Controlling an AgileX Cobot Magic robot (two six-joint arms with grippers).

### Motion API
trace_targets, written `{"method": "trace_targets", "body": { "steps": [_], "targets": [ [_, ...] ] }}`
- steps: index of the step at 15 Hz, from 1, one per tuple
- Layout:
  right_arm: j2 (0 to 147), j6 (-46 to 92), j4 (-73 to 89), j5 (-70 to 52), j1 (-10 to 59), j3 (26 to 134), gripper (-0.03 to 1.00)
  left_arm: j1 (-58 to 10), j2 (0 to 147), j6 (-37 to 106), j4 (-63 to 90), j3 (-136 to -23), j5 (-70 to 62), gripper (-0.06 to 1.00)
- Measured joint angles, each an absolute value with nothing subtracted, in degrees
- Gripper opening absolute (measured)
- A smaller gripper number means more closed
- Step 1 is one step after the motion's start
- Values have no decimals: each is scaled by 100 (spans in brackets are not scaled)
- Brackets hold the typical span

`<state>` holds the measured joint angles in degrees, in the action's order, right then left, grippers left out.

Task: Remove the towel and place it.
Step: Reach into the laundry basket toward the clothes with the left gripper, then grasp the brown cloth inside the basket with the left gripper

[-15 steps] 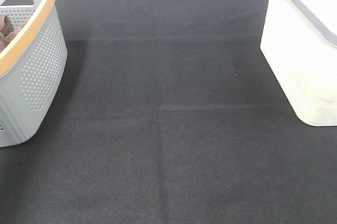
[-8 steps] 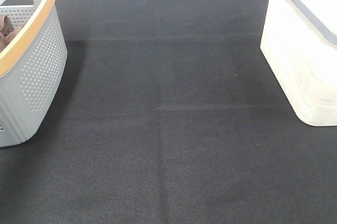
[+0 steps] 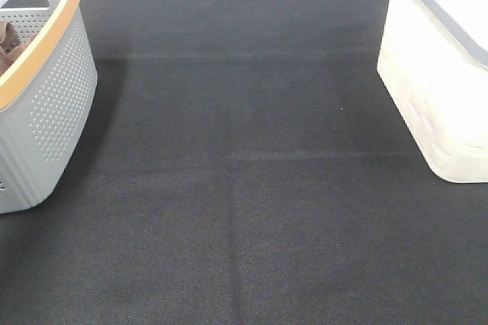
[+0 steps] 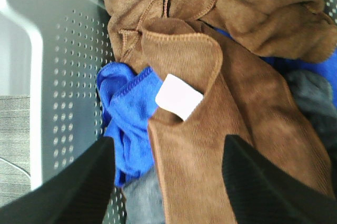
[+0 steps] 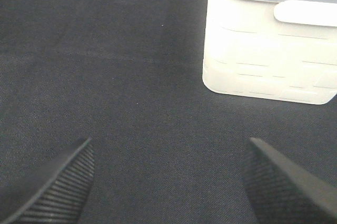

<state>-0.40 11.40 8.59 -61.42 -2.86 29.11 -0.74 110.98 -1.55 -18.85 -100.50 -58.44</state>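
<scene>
Left wrist view: left gripper, jaws wide, hangs over the towel inside the basket; closing here could snag the blue cloth alongside; right gripper, likewise spread, sits well outside the basket.

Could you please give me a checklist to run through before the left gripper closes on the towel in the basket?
1. Left gripper open: ok, jaws wide apart.
2. Towel under it: ok, white tag shows between the fingers.
3. Bunched brown cloth out of the grasp: ok, it lies beyond the tag.
4. Blue cloth out of the grasp: cannot tell, it touches the towel near one finger.
5. Height over the towel: cannot tell.
6. Mat free for placing: ok, bare between basket and white box.
</scene>
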Motion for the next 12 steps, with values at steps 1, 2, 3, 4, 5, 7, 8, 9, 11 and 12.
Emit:
{"method": "trace_targets", "body": {
  "steps": [1,2,3,4,5,7,8,9,11,12],
  "targets": [
    [-40,1140,859,-6142,-286,2911,74,-74,11293,-155,-1908,-10181,-5844,60],
    [-40,1140,859,-6142,-286,2911,74,-74,11459,-155,-1908,-10296,-5844,62],
    [-40,1140,859,-6142,-286,2911,74,-74,11677,-155,-1919,-10451,-5844,64],
    [-40,1140,859,-6142,-286,2911,74,-74,11809,-155,-1931,-10520,-5844,64],
    [-40,1140,859,-6142,-286,2911,74,-74,11906,-155,-1937,-10560,-5856,64],
    [-40,1140,859,-6142,-286,2911,74,-74,12072,-155,-1942,-10605,-5833,64],
    [-40,1140,859,-6142,-286,2911,74,-74,12158,-155,-1954,-10605,-5798,64],
    [-40,1140,859,-6142,-286,2911,74,-74,12244,-155,-1982,-10605,-5775,64],
    [-40,1140,859,-6142,-286,2911,74,-74,12376,-155,-2103,-10605,-5638,63],
    [-40,1140,859,-6142,-286,2911,74,-74,12393,-160,-2137,-10605,-5598,62]
  ]
}}
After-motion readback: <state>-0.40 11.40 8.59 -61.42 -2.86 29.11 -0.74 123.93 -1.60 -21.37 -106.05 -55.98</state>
